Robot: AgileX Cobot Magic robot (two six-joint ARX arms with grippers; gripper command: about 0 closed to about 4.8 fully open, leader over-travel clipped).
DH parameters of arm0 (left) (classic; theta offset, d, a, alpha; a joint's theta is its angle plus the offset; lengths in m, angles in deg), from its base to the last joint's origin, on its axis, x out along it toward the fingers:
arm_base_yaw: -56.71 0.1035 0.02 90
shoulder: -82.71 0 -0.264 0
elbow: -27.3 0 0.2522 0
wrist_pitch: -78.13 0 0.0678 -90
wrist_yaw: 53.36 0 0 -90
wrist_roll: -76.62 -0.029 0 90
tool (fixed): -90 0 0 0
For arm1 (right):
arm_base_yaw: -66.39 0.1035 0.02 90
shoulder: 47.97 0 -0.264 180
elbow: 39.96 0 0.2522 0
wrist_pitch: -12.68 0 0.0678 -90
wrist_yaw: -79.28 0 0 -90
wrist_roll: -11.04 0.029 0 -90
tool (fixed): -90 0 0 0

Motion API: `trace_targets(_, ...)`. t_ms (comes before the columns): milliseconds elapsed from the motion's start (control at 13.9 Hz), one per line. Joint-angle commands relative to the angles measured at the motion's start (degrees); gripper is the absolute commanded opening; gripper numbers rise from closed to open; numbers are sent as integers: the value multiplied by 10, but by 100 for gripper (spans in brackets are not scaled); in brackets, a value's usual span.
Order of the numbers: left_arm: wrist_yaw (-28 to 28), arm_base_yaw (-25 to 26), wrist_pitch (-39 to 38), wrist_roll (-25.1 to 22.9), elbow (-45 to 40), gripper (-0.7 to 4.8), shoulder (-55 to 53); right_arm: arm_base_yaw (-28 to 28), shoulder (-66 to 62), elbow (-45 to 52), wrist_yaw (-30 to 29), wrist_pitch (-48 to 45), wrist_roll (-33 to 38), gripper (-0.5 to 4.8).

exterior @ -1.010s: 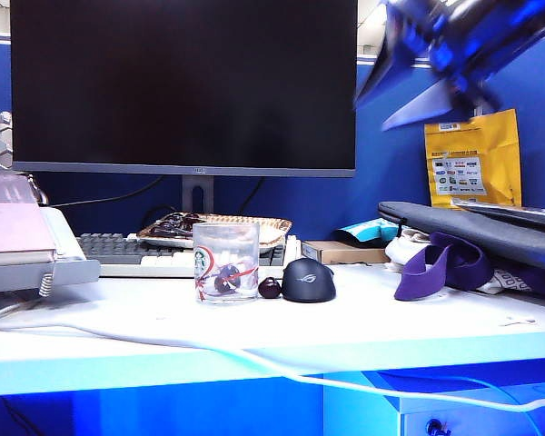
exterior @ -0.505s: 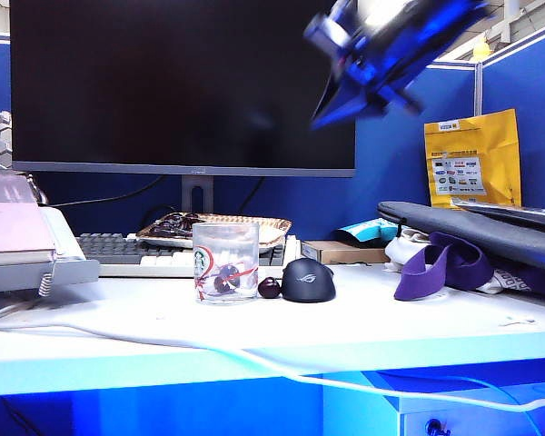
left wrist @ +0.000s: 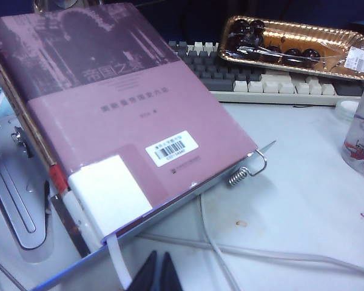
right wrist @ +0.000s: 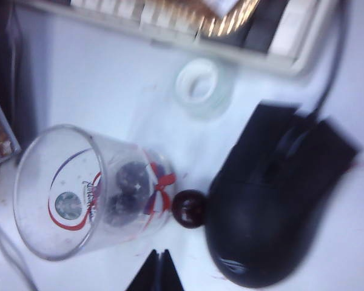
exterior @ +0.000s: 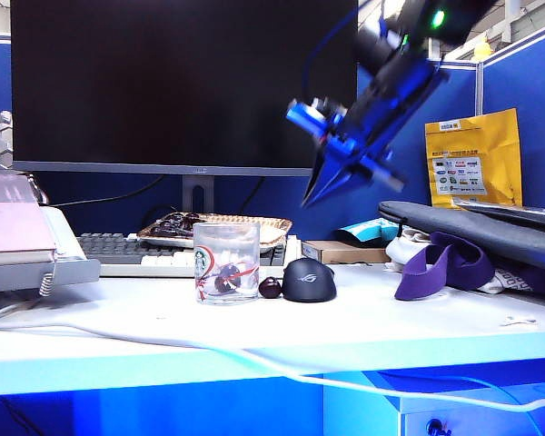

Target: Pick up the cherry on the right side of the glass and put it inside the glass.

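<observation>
The cherry (exterior: 270,288) lies on the white desk between the glass (exterior: 226,262) and a black mouse (exterior: 309,280). In the right wrist view the cherry (right wrist: 190,208) touches the base of the glass (right wrist: 79,194), which holds dark cherries. My right gripper (exterior: 311,198) hangs in the air above and right of the cherry, pointing down and left, shut and empty (right wrist: 159,253). My left gripper (left wrist: 159,257) is shut and empty over the desk beside a pink book (left wrist: 115,109), far from the glass (left wrist: 361,139).
A big monitor (exterior: 182,86), a keyboard (exterior: 118,250) and a foil tray of cherries (left wrist: 291,39) stand behind the glass. A white cable (exterior: 254,359) crosses the desk front. Purple cloth (exterior: 436,268) and a grey sleeve lie at the right. A small white ring (right wrist: 201,85) sits behind the glass.
My right arm has swung down and leftward from the upper right corner toward the glass and mouse. Cherry, glass and mouse have not moved.
</observation>
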Motion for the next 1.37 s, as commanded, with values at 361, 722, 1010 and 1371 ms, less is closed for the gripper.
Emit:
trace_targets(361, -2, 0, -7, -3, 0, -5, 2, 19, -41, -12, -10, 0, 28, -5)
trace_targets(722, -2, 0, -7, -3, 0, -5, 2, 19, -83, -61, -5, 15, 43, -5)
trace_targets(1010, -2, 0, -7, -3, 0, -5, 2, 19, -127, -134, 3, 71, 47, -5)
trace_targets(1371, -2, 0, -7, -3, 0, -5, 2, 19, -148, -171, 28, 111, 45, -5)
